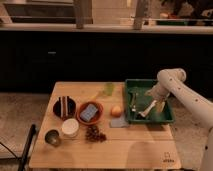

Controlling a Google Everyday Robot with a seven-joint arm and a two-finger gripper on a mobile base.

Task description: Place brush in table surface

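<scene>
The brush point(148, 109), with a white handle and a dark head, lies slanted inside the green tray point(150, 121) at the table's right. My gripper point(153, 98) reaches down from the right into the tray, right above the brush's handle end. I cannot tell whether it touches the brush. A slim yellowish utensil point(133, 103) lies in the tray left of the brush. The light-wood table surface point(125, 150) has a small dark logo point(168, 160) at its near right corner.
On the table stand a dark bowl point(64, 107), an orange bowl with a blue sponge point(90, 112), an orange ball point(116, 110), a grey cloth point(118, 122), a white cup point(70, 128), a metal cup point(52, 137), grapes point(94, 134) and a pale green object point(109, 88).
</scene>
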